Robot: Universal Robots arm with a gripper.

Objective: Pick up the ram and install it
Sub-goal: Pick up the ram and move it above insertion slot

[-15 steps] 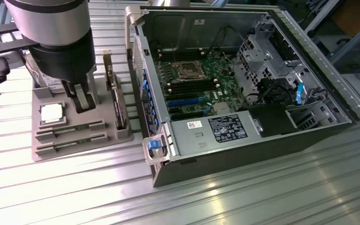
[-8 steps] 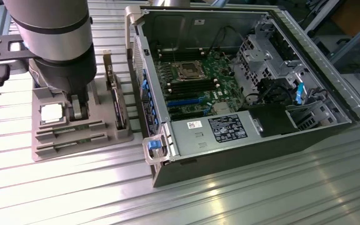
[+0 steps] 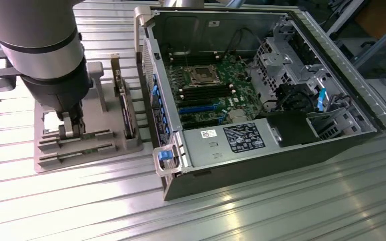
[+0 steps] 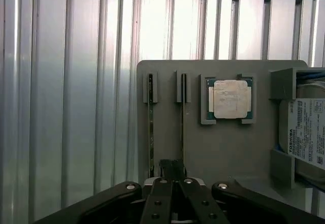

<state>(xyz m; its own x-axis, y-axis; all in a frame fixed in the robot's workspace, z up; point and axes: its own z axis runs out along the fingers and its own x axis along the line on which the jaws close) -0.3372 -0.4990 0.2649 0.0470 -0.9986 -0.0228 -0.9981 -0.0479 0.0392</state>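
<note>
The gripper hung low over the one grey holder, at the exterior view's left of the one open computer case, jaws clenched together. Two ram sticks stood on edge in its slots, flanking the fingertips. One processor chip and one hard drive sat nearby.

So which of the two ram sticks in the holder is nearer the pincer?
The ram stick beside the processor chip; the other stick sits toward the holder's edge, farther from the pincer.
</note>
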